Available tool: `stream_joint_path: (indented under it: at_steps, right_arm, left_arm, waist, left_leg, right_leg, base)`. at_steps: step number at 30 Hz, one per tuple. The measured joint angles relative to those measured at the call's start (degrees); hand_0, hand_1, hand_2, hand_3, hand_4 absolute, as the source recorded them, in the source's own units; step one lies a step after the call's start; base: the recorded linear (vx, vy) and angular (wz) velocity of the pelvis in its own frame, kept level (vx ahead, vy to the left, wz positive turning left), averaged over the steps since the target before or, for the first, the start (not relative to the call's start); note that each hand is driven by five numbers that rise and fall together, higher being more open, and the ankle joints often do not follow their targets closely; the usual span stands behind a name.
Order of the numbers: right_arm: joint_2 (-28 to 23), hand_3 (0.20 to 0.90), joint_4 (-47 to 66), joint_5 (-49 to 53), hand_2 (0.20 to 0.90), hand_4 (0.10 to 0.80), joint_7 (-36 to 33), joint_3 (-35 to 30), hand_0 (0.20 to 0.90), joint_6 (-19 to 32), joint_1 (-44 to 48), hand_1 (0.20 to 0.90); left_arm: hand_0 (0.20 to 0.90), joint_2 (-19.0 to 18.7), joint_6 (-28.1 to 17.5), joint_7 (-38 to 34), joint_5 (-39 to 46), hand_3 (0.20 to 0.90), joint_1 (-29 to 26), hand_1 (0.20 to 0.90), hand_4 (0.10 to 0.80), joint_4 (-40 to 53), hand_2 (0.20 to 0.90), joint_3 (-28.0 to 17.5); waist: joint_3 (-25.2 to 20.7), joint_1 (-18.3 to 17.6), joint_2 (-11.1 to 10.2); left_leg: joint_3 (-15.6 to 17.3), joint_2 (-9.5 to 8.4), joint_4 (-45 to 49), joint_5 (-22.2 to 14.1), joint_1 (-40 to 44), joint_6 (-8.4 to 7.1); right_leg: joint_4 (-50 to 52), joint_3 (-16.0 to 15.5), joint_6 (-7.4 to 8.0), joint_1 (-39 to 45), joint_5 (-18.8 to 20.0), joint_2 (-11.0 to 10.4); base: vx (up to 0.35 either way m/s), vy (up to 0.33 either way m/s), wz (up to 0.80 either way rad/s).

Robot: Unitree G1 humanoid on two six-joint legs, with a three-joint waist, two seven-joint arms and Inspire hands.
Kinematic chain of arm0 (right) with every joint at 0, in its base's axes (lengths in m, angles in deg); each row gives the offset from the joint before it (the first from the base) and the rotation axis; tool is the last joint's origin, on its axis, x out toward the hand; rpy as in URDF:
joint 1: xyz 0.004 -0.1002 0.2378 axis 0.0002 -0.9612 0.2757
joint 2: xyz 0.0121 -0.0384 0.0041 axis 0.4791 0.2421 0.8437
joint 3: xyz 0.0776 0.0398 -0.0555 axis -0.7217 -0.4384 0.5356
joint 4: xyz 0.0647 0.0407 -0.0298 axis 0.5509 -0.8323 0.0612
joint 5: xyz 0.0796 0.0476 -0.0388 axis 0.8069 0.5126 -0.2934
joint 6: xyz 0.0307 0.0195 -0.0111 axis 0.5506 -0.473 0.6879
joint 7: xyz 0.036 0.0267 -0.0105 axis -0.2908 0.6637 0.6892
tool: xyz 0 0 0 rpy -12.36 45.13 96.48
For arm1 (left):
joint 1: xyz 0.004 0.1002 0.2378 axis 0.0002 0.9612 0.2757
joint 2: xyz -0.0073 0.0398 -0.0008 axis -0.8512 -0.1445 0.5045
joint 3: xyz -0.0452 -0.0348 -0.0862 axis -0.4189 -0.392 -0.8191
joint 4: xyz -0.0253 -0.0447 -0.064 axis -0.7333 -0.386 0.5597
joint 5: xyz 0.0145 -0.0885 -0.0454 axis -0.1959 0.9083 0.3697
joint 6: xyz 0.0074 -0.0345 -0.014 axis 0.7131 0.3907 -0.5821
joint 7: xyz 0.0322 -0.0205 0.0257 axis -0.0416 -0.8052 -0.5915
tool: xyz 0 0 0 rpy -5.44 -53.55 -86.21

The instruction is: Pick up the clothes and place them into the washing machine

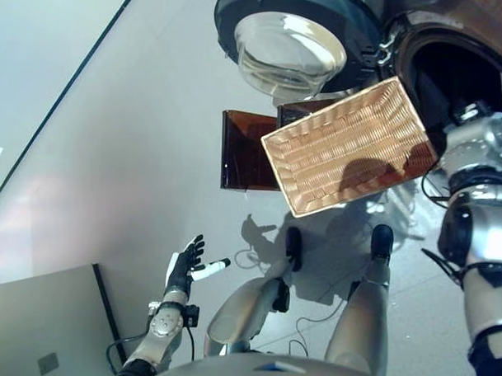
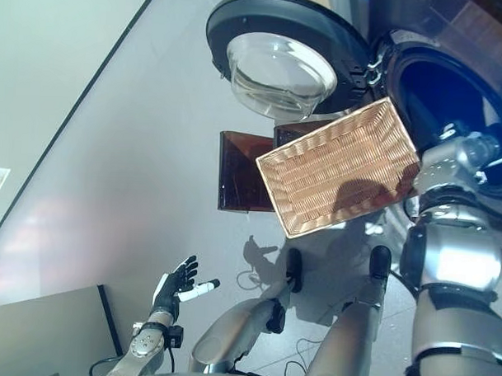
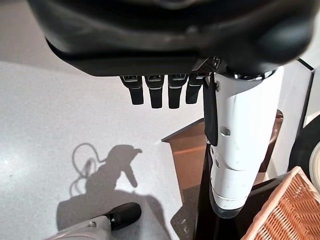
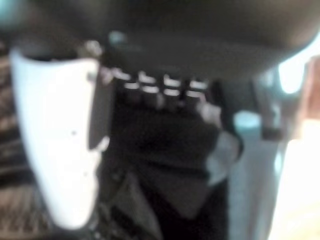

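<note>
The shallow wicker basket (image 1: 351,146) rests on the brown box (image 1: 240,150) with one short side against the washing machine's dark drum opening (image 1: 461,72). Its inside shows bare wicker. My right hand (image 4: 160,90) is in the drum opening beside the basket, with the fingers open and the white thumb (image 4: 55,150) beside the wicker. A dark mass lies past the fingers; I cannot tell what it is. My left hand (image 1: 182,268) is open and empty, low at the left over the floor. Its straight fingers (image 3: 155,92) show in the left wrist view.
The machine's round door (image 1: 293,45) with its glass bowl stands swung open to the left of the drum, above the basket. A grey panel (image 1: 40,329) lies at the lower left. A corner of the basket (image 3: 285,210) shows in the left wrist view.
</note>
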Motion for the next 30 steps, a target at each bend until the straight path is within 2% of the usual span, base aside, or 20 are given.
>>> stream_joint_path:
  at_steps: [5,8,17,24,26,28,30]
  right_arm:
    - [9.4,0.900,14.0,-7.4,0.900,0.800,0.3,2.5,0.900,2.2,-12.7,0.900]
    - [13.2,0.900,15.5,-9.6,0.900,0.800,0.3,3.3,0.900,2.1,-16.8,0.900]
    - [16.9,0.900,19.8,-15.9,0.900,0.800,1.5,5.9,0.900,2.1,-26.4,0.900]
    - [17.9,0.900,19.0,-19.2,0.900,0.800,2.9,7.9,0.900,1.5,-31.7,0.900]
    - [17.7,0.900,16.3,-21.2,0.900,0.800,3.5,8.2,0.900,0.7,-33.4,0.900]
    - [18.4,0.900,14.3,-22.7,0.900,0.800,4.0,9.3,0.900,0.0,-36.3,0.900]
    - [18.7,0.900,11.6,-24.0,0.900,0.800,4.1,10.2,0.900,-0.4,-37.6,0.900]
  left_arm:
    - [0.900,0.1,0.0,-1.3,-1.6,0.900,-0.1,0.900,0.800,-2.5,0.900,-2.0]
    - [0.900,0.2,0.0,-1.5,-2.5,0.900,-0.6,0.900,0.800,-4.0,0.900,-2.0]
    - [0.900,0.2,0.1,-3.2,-3.6,0.900,-0.8,0.900,0.800,-5.9,0.900,-4.4]
    - [0.900,0.3,0.1,-4.1,-5.1,0.900,-1.2,0.900,0.800,-8.3,0.900,-4.5]
    - [0.900,0.6,0.2,-4.1,-6.2,0.900,-1.8,0.900,0.800,-10.2,0.900,-4.6]
    - [0.900,0.6,0.2,-4.2,-7.0,0.900,-0.8,0.900,0.800,-11.6,0.900,-5.4]
    - [0.900,1.0,0.4,-4.2,-8.1,0.900,-1.8,0.900,0.800,-14.4,0.900,-6.3]
  waist:
    - [0.1,-0.6,-3.7]
    - [-0.2,-1.0,-4.9]
    - [-0.3,-1.5,-5.5]
    - [-2.1,-1.7,-8.2]
    - [-2.2,-1.7,-8.7]
    - [-4.5,-1.8,-10.3]
    - [-4.8,-1.9,-10.6]
  left_leg:
    - [0.5,0.63,1.0,-0.8,0.1,-0.68]
    - [0.7,0.68,1.1,-0.9,0.1,-0.88]
    - [0.7,0.77,2.0,-1.2,0.1,-0.94]
    - [0.9,1.00,2.0,-1.5,2.1,-1.06]
    - [0.6,1.15,1.8,-1.9,4.9,-1.13]
    - [0.4,1.70,1.7,-2.8,5.9,-0.82]
    - [0.3,1.89,1.7,-2.7,7.5,-1.00]
  right_leg:
    - [2.3,0.8,-0.62,-0.9,-1.3,0.7]
    - [2.6,0.8,-0.84,-1.0,-1.4,0.7]
    - [2.9,0.8,-0.87,-0.7,-1.4,0.8]
    - [3.0,0.9,-0.96,1.2,-1.7,1.0]
    - [2.3,0.6,-0.91,4.3,-1.8,1.1]
    - [1.5,0.6,-0.85,5.5,-1.9,1.1]
    - [-0.3,-0.2,-0.74,8.3,-1.7,1.3]
  base:
    - [0.004,-0.003,-0.01]
    - [0.000,0.000,0.00]
    - [0.013,-0.006,-0.01]
    - [0.059,-0.032,0.00]
    - [0.102,-0.058,0.06]
    - [0.125,-0.071,0.06]
    - [0.065,-0.041,0.01]
